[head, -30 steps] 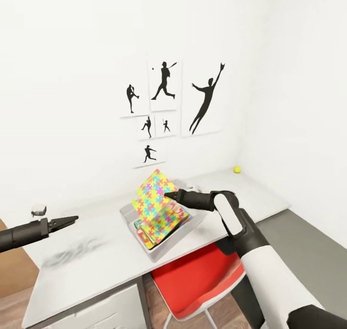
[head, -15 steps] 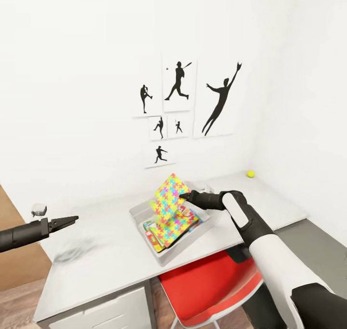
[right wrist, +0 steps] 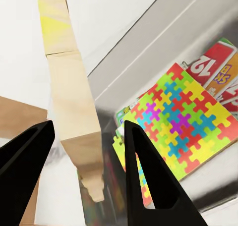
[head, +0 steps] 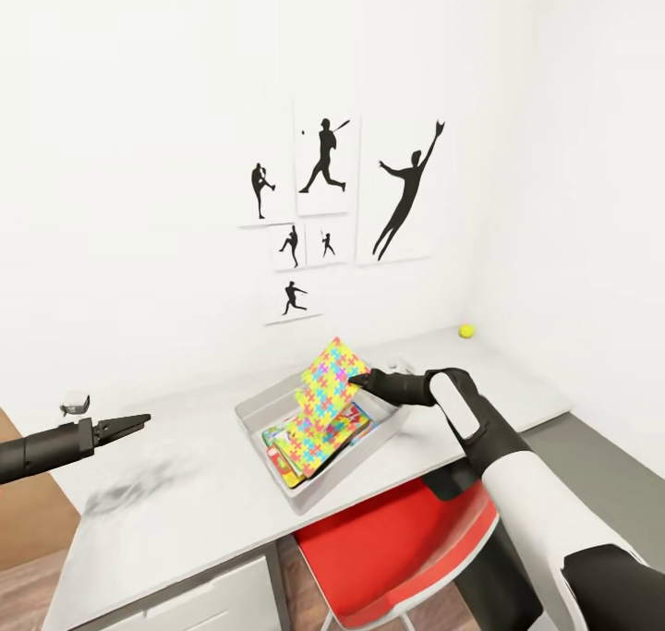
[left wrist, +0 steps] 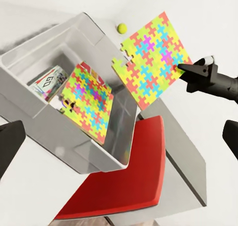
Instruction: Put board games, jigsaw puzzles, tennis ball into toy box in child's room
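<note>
right pincer: my right gripper pinches the upper corner of a jigsaw puzzle; seen too in the left wrist view.
left pincer: my left gripper, lower left of frame, holds nothing, fingers wide apart.
puzzle place: hangs tilted over the toy box, frame centre, lower edge not yet inside it.
handling: judged light, thin, fairly stiff sheet; one-corner hold lets it swing, an edge-middle pinch would be steadier. Interlocked pieces might split if dropped hard.
box contents: second jigsaw puzzle lies flat inside, on printed board games.
left to do: tennis ball, right of centre on the table, well apart from the box. Round, will roll; grip across its middle.
surface: pale, smooth, flat top.
room: white walls, silhouette posters above, red chair tucked under.
</note>
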### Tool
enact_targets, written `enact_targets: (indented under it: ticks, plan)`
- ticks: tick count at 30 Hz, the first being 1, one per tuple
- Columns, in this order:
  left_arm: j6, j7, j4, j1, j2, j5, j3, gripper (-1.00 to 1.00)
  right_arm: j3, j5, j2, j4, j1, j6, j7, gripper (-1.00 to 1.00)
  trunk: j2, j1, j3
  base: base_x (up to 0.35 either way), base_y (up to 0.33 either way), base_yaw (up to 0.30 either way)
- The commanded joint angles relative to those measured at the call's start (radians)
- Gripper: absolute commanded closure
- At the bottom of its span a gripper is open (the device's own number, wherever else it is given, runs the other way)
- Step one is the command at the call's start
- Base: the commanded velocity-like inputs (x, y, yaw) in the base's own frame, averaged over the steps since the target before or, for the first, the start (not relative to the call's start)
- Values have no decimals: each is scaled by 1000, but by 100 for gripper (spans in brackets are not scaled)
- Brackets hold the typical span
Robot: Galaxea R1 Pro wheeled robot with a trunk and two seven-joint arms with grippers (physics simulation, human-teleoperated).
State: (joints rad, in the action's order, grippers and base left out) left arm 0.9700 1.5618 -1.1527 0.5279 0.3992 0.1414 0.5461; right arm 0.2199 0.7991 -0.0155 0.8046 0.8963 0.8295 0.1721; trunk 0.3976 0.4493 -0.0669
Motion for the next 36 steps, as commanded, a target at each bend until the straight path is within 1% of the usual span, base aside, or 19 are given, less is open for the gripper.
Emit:
enact_targets:
  ticks: [1, 3, 8, 20, 28, 33, 36]
  plan:
    - [10, 9, -1, 1, 0, 10, 1, -100, 8, -7, 1, -8, 2, 1, 5, 100, 2, 1, -3, 27, 0, -3]
    - [10, 9, -1, 1, 0, 10, 1, -100, 20, -11, 4, -25, 6, 2, 3, 100, 2, 1, -5, 14, 0, -1]
    - [10, 9, -1, 1, 0, 10, 2, -100, 30, -14, 5, -39, 10, 3, 3, 100, 2, 1, -10, 4, 0, 0]
    - [10, 9, -1, 1, 1, 10, 3, -100, 32, -14, 7, -57, 14, 20, -3, 100, 2, 1, -25, 10, 0, 0]
    - [10, 9, -1, 1, 2, 10, 4, -100, 32, -15, 19, -58, 15, 16, -18, 100, 2, 1, -36, 56, 0, 0]
    - [10, 9, -1, 1, 3, 10, 5, -100, 33, -16, 21, -58, 15, 16, -19, 100, 2, 1, -42, 4, 0, 0]
    - [10, 9, -1, 1, 3, 10, 5, -100, 33, -27, 22, -58, 15, 16, -19, 100, 2, 1, -46, 0, 0, 0]
